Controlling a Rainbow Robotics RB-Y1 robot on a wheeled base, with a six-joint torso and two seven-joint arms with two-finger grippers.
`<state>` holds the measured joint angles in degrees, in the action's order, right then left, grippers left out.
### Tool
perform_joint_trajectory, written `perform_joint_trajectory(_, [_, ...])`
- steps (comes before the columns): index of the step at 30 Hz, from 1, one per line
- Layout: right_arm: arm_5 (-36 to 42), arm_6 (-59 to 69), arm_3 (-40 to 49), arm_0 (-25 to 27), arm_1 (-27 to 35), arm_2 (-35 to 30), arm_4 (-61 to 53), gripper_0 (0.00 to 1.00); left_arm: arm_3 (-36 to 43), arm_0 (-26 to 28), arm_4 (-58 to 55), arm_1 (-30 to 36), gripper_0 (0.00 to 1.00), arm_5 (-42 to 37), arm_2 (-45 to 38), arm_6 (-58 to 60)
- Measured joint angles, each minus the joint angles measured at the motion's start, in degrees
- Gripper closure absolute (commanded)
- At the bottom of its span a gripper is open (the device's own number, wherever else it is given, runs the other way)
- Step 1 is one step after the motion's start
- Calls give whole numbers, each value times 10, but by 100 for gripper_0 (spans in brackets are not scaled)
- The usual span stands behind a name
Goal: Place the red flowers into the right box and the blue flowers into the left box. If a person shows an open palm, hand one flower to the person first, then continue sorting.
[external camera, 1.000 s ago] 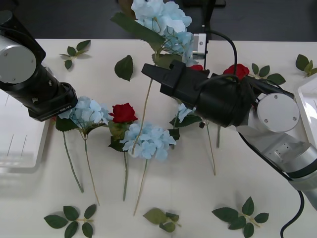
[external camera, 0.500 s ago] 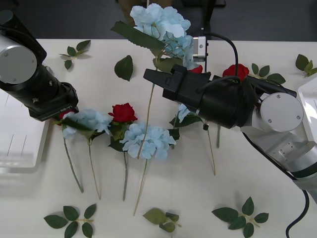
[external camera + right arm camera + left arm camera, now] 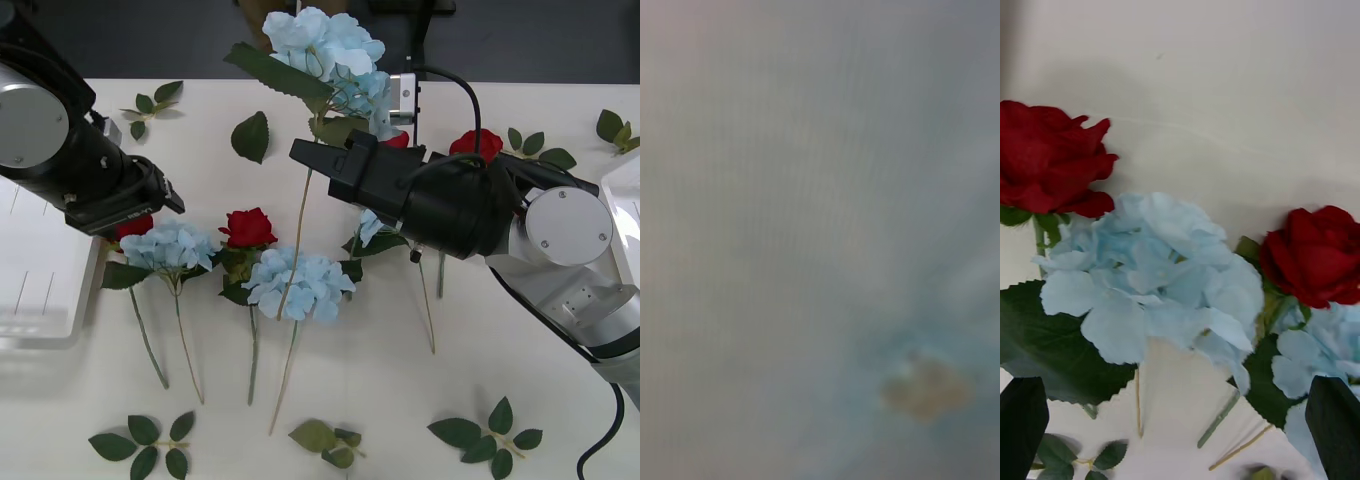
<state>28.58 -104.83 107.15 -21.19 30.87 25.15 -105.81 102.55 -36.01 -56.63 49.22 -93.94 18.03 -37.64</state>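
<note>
Worktop (image 3: 400, 400): flat matte cream surface, flowers and loose leaf sprigs scattered across it.

Left box (image 3: 40, 280): shallow white translucent tray, rounded corner, raised rim, thin slot marks on the floor; sits at the worktop's left edge. Right box (image 3: 625, 215): white plastic rim just visible at the right edge.

Right arm: bulky black wrist housing on a grey-silver joint, over mid-worktop. Right tool (image 3: 375, 95) is up just below the petals of a raised blue hydrangea (image 3: 325, 45), a fluffy pale cluster with a big serrated leaf and a thin stem hanging down to the worktop. Fingers just below the bloom, clamped on its stem. Right wrist view is a pale blue-grey blur with one tan spot.

Left arm: black cylinder housing, over the left of the worktop beside the left box. Left tool (image 3: 1176, 427) has its fingers (image 3: 1022, 427) apart, black and flat-faced, hovering above a blue hydrangea (image 3: 1146, 281) lying on the worktop, nothing between them.

Flowers lying flat:
- that hydrangea (image 3: 170, 245), broad dark leaf beside it
- a second hydrangea (image 3: 300, 282), mid-worktop, ruffled small petals
- red rose (image 3: 248, 228) between those two, tight velvety head
- red rose (image 3: 132, 226) just under the left arm, touching the first hydrangea
- red rose (image 3: 478, 142) behind the right arm

Green leaf sprigs (image 3: 140, 445) along the near edge, glossy oval leaves.
</note>
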Motion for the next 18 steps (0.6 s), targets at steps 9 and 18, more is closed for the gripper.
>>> perform_joint_trajectory(9, [-2, 0, 0, 0, 0, -2, 0, 100, 7, 64, -168, -82, 0, -40, -234, -444])
perform_joint_trajectory(18, [-3, 0, 0, 0, 0, -13, -10, 100, -37, 71, -348, -119, 0, -15, -259, -524])
